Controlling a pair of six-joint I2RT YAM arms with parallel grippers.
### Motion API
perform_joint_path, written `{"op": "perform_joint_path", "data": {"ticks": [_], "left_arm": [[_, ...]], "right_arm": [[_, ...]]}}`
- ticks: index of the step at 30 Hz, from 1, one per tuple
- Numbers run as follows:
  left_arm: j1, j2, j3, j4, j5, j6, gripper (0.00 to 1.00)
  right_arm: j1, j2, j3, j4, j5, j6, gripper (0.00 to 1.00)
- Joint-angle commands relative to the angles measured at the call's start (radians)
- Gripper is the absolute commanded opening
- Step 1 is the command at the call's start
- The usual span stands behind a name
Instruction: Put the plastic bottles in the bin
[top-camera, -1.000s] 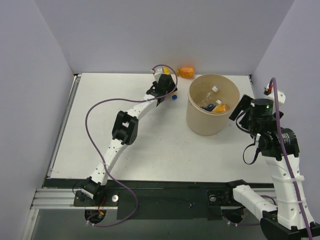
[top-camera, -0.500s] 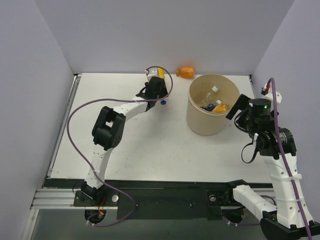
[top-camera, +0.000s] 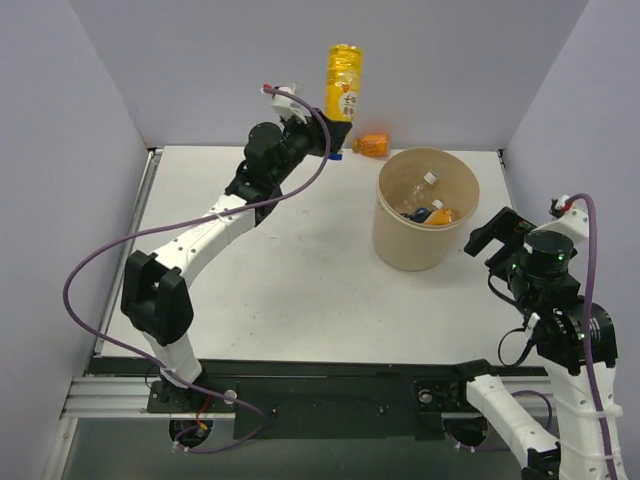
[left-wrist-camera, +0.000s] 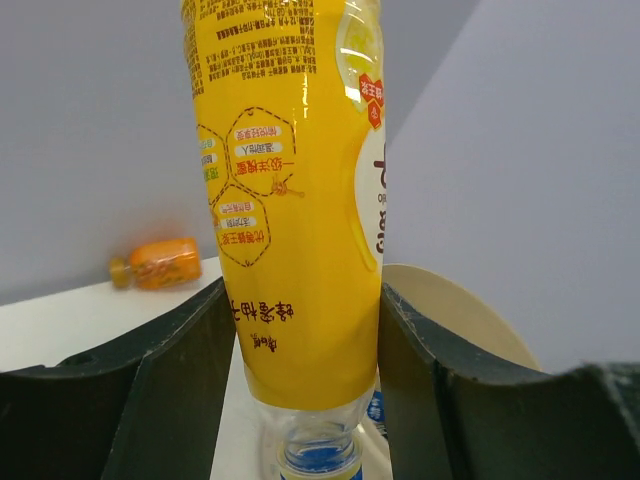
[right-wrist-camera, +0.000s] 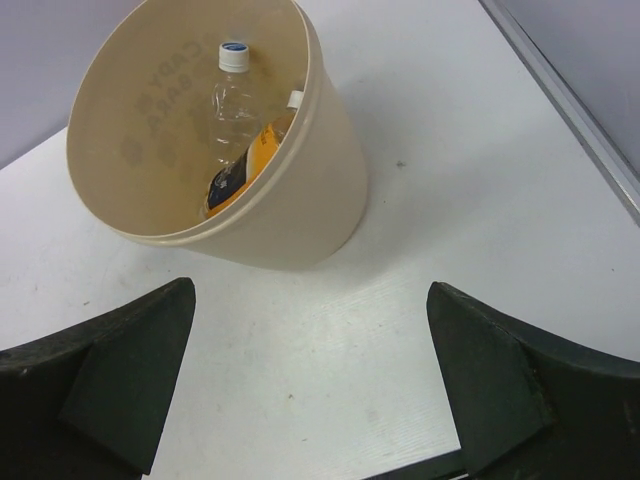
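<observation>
My left gripper (top-camera: 332, 128) is shut on the yellow bottle (top-camera: 343, 78), held high above the table's back edge, blue cap (top-camera: 338, 155) pointing down. In the left wrist view the yellow bottle (left-wrist-camera: 290, 200) fills the gap between both fingers (left-wrist-camera: 170, 390). The short orange bottle (top-camera: 373, 144) lies on its side at the back wall, left of the bin (top-camera: 392, 240). A clear bottle (right-wrist-camera: 235, 95) and an orange-yellow bottle with a dark label (right-wrist-camera: 245, 170) lie inside the bin (right-wrist-camera: 320, 200). My right gripper (top-camera: 495, 232) stands open and empty right of the bin.
The white table (top-camera: 290, 280) ends at a metal rail (top-camera: 300, 375) in front. Purple walls close in the back and both sides. The left arm's purple cable (top-camera: 100, 270) loops over the table's left side.
The left arm has lifted the yellow bottle off the table and swung it upward, closing on it as it went. The right arm has drawn back a little, away from the bin.
</observation>
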Motion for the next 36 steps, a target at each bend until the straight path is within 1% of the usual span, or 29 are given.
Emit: {"op": "perform_joint_path", "data": {"ticks": [1,4,5,7,12,14,16,17,21,22,23,24,26,31,33,34,35,36], "left_arm": [[-0.089,0.038,0.087,0.092,0.197,0.039,0.28],[-0.134,0.105,0.195,0.054,0.211,0.085,0.28],[-0.151,0.152,0.229,0.046,0.229,0.088,0.28],[-0.168,0.228,0.321,0.019,0.261,0.079,0.28],[-0.214,0.383,0.569,-0.081,0.272,0.076,0.28],[-0.229,0.432,0.623,-0.113,0.276,0.074,0.28],[-0.234,0.435,0.621,-0.110,0.272,0.073,0.29],[-0.234,0.431,0.599,-0.094,0.264,0.068,0.34],[-0.235,0.417,0.547,-0.070,0.264,0.062,0.66],[-0.235,0.412,0.541,-0.074,0.270,0.067,0.70],[-0.238,0.409,0.533,-0.084,0.270,0.083,0.79],[-0.241,0.398,0.532,-0.090,0.261,0.094,0.83],[-0.244,0.380,0.518,-0.103,0.252,0.116,0.87],[-0.244,0.339,0.486,-0.121,0.224,0.154,0.88],[-0.241,0.314,0.461,-0.123,0.174,0.165,0.88],[-0.232,0.300,0.447,-0.133,0.104,0.163,0.88],[-0.211,0.296,0.444,-0.144,0.070,0.145,0.88],[-0.200,0.296,0.441,-0.164,0.007,0.104,0.88]], "right_arm": [[0.006,-0.029,-0.005,-0.047,0.034,0.017,0.95],[0.006,-0.050,0.003,-0.077,0.051,0.017,0.95],[0.006,-0.053,0.010,-0.084,0.054,0.017,0.95],[0.006,-0.059,0.024,-0.099,0.064,0.012,0.95],[0.007,-0.079,0.042,-0.131,0.100,0.002,0.95],[0.007,-0.087,0.041,-0.143,0.112,0.000,0.95],[0.007,-0.092,0.039,-0.147,0.121,-0.003,0.95],[0.006,-0.090,0.041,-0.148,0.124,-0.006,0.95],[0.006,-0.076,0.042,-0.150,0.135,-0.015,0.95],[0.006,-0.073,0.046,-0.150,0.138,-0.018,0.95],[0.007,-0.066,0.049,-0.150,0.141,-0.021,0.95],[0.006,-0.063,0.050,-0.148,0.144,-0.024,0.95],[0.006,-0.053,0.056,-0.143,0.149,-0.035,0.96],[0.006,-0.043,0.061,-0.136,0.134,-0.038,0.96],[0.006,-0.043,0.064,-0.136,0.131,-0.037,0.95],[0.006,-0.043,0.067,-0.136,0.129,-0.037,0.95],[0.006,-0.043,0.067,-0.136,0.126,-0.037,0.96],[0.004,-0.041,0.069,-0.136,0.123,-0.037,0.96]]}}
